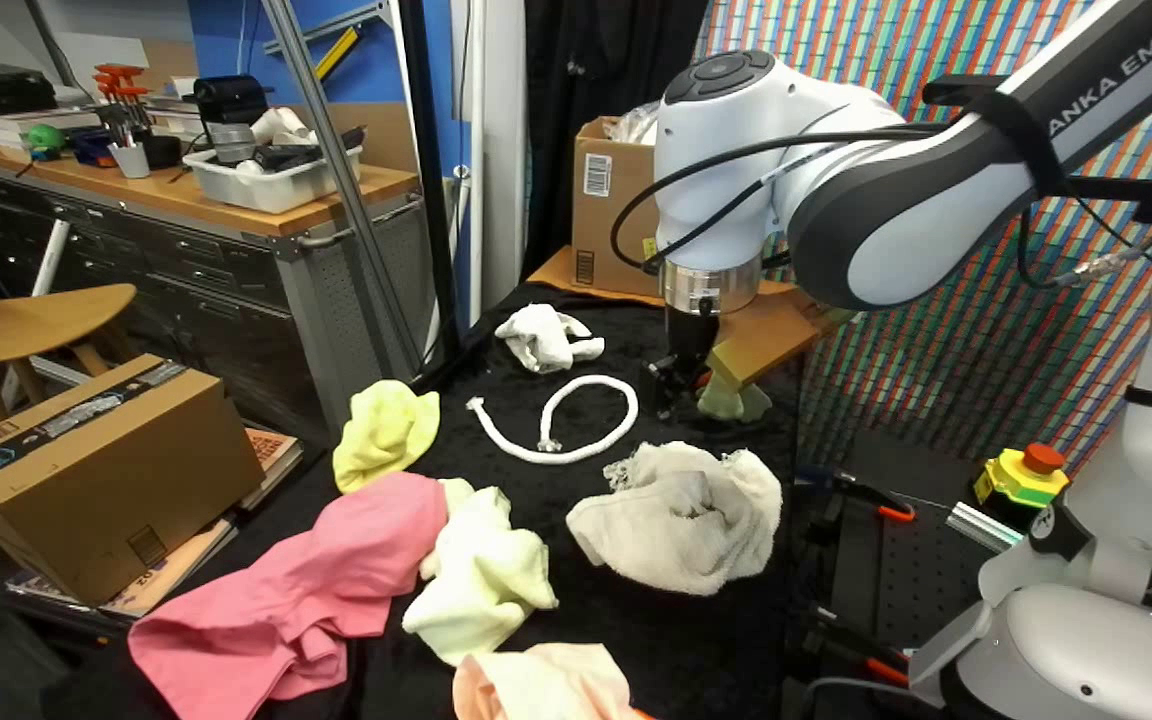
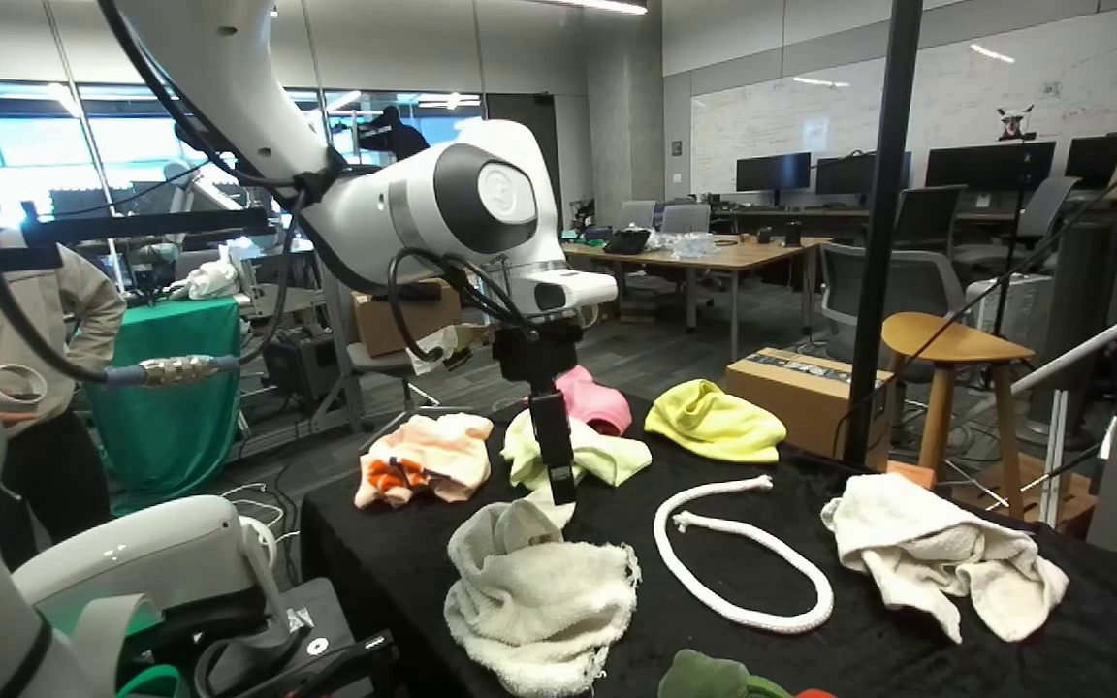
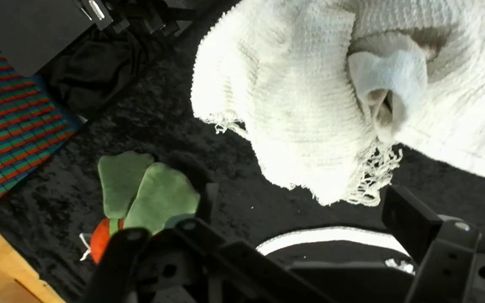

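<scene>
While six crumpled cloths [image 1: 326, 585] are lying on black velvet sheet [image 1: 706, 650], one white rope [image 1: 551, 459] and one plush toy [image 3: 154, 202] are sharing it. Gripper [image 3: 301, 200] is hanging near both, fingers [image 3: 411, 219] standing wide apart, bare gap between. Rope is curling in loose, unclosed loop between greyish towel [image 2: 558, 620] and white cloth [image 2: 908, 523]; plush toy is showing two green leaves, red body partly behind finger.

Plush toy [image 3: 162, 198], coarse woven towel [image 3: 293, 92], matt rope [image 1: 561, 459], velvety table cover [image 3: 150, 130], glossy arm [image 1: 916, 240]
</scene>
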